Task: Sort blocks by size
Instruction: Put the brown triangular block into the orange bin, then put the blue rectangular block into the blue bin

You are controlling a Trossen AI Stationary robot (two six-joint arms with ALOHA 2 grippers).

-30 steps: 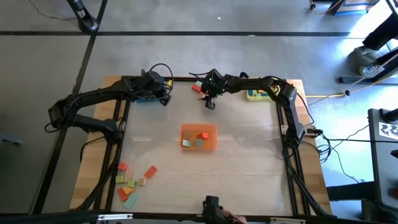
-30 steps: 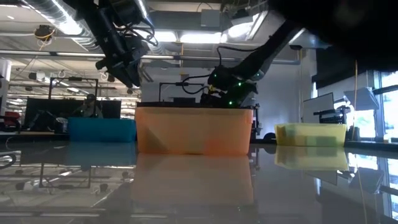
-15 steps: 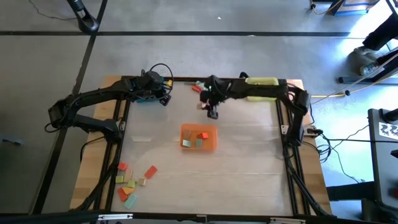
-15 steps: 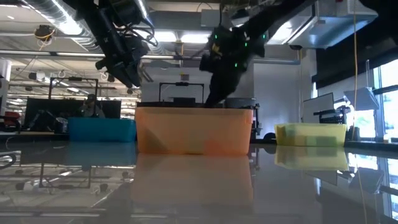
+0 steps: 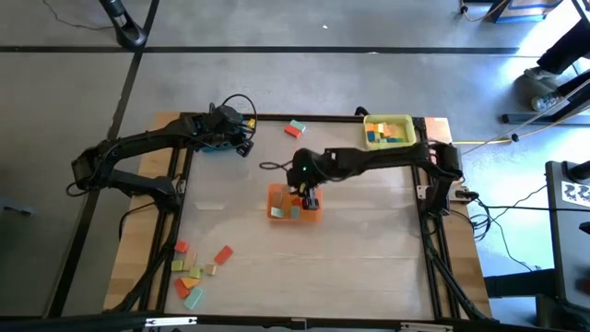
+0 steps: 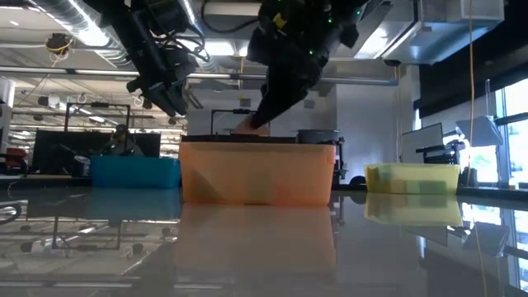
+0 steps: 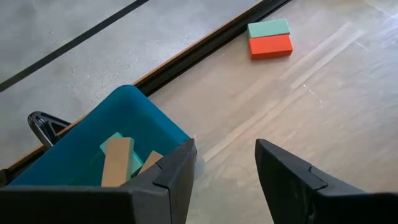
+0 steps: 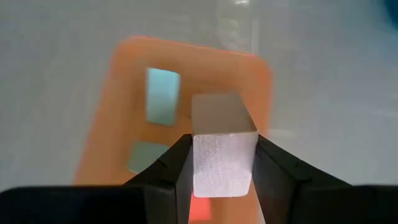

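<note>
Overhead, the right gripper (image 5: 311, 199) is hanging over the orange tray (image 5: 280, 191), while the left gripper (image 5: 245, 143) is waiting by the blue tray (image 5: 214, 147). Up close, right fingers (image 8: 171, 171) are pinching a pale block (image 8: 222, 144); the left gripper (image 7: 225, 165) is standing parted, empty.

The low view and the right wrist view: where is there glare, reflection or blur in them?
Low view: bright ceiling lights glare behind the arms, leaving them dark, and the glossy table mirrors the orange tray. Right wrist view: the pale block held between the fingers is sharp, while the orange tray beneath looks soft and blurred.
</note>
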